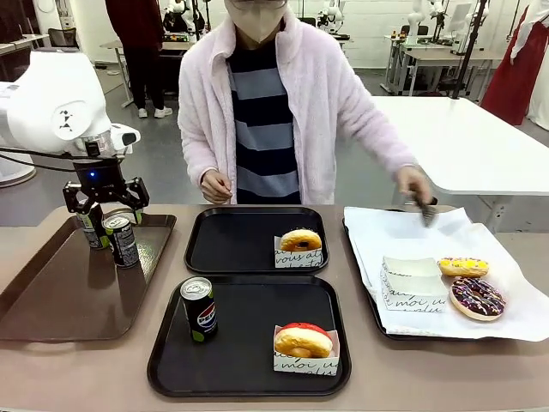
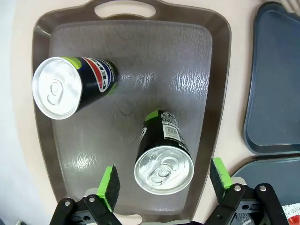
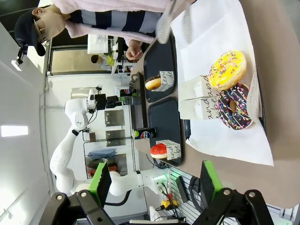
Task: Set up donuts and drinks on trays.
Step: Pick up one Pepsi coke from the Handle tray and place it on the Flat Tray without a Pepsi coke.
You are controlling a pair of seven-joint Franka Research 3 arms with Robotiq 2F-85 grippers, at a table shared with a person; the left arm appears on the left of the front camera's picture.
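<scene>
Near black tray (image 1: 249, 352) done — can (image 1: 199, 309) and donut (image 1: 302, 342) both on it. Far black tray (image 1: 232, 245) holds a second donut (image 1: 300, 239), no can yet. Left gripper (image 1: 106, 209) wide open, empty, poised over a spare can (image 2: 164, 169) on the brown tray (image 1: 51, 292) — probably the missing drink. Right gripper (image 3: 154, 180) open, empty.

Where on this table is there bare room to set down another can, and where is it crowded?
Far black tray: the whole left half, left of its donut, is bare. Near black tray: the middle strip between the can and the red-topped donut is free. Crowded: the right side of the paper-lined tray, with sleeves and loose donuts close together.
</scene>
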